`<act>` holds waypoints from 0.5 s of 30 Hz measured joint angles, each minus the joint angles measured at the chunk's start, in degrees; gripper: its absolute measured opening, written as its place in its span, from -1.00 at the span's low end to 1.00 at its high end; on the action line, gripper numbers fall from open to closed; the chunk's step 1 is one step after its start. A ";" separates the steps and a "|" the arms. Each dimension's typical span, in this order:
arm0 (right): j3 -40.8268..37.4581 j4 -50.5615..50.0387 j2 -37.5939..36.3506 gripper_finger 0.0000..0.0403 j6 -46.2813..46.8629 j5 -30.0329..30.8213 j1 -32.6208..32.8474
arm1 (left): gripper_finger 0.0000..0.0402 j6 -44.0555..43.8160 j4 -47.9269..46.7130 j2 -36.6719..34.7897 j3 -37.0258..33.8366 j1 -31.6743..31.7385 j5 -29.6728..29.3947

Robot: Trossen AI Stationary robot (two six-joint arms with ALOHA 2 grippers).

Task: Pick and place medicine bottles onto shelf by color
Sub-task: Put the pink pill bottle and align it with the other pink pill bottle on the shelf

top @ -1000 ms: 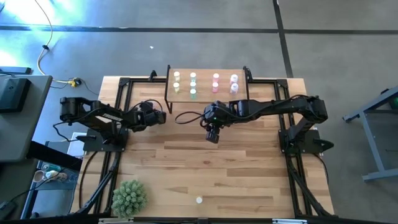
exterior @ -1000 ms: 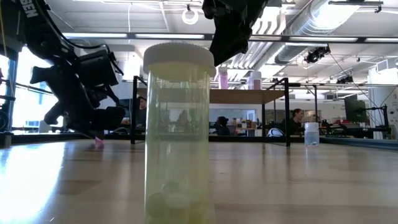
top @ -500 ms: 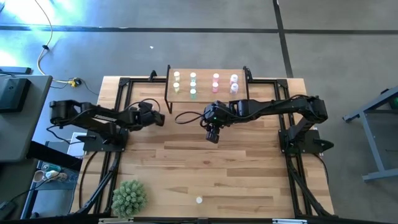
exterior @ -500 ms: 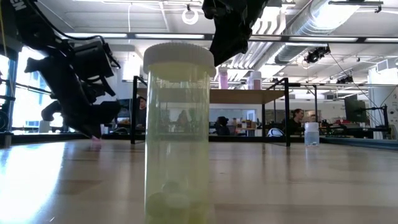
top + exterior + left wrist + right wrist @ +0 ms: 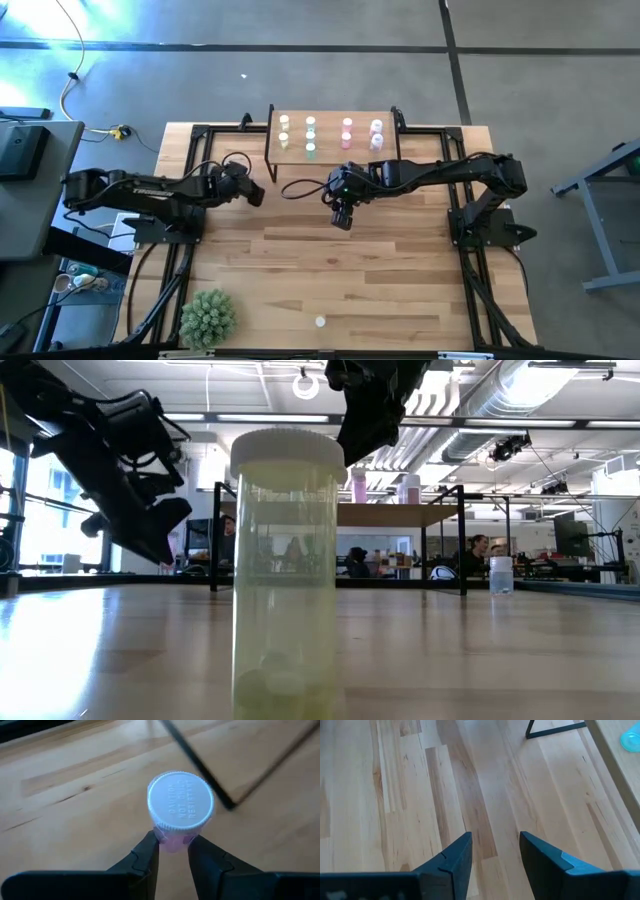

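Note:
My left gripper (image 5: 256, 192) is shut on a small pink medicine bottle (image 5: 173, 839) with a white cap (image 5: 180, 801), left of the shelf's front and just above the table. The shelf (image 5: 333, 155), a small light-wood board on black legs, stands at the far edge and carries rows of yellow, green, pink and pale bottles (image 5: 310, 135). My right gripper (image 5: 342, 218) hangs open over bare wood in front of the shelf, with nothing between its fingers (image 5: 455, 860). One yellow-green bottle (image 5: 287, 570) stands upright on its base near the front edge (image 5: 320, 322). My left gripper pinches the pink body (image 5: 172, 843) just under the cap between its two fingers (image 5: 149, 851), at their free ends. The fingers slant down from the table's left. The bottle is clear of the table, tilted, its cap toward the wrist camera.
A spiky green plant (image 5: 208, 318) sits at the front left corner. Black frame rails (image 5: 190, 170) run along both sides of the table. Bare planks lie between the shelf and the front edge. People and desks show in the room behind.
My left gripper has risen and rolled a little while staying shut. The pink bottle, which stood on the table a second ago, is now lifted clear of it and tilted.

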 joint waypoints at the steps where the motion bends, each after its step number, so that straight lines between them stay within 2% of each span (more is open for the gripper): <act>1: 0.00 0.00 0.00 -0.23 0.00 0.00 -0.01 | -0.58 1.30 0.02 -0.80 0.00 0.00 0.89; 10: 0.00 0.00 0.00 -0.23 0.39 -0.48 -0.02 | -0.58 4.24 -7.84 -9.36 0.02 0.00 2.97; 15: 0.00 0.00 0.00 -0.23 0.44 -0.80 0.00 | -0.58 8.73 -10.17 -13.28 0.02 0.02 8.39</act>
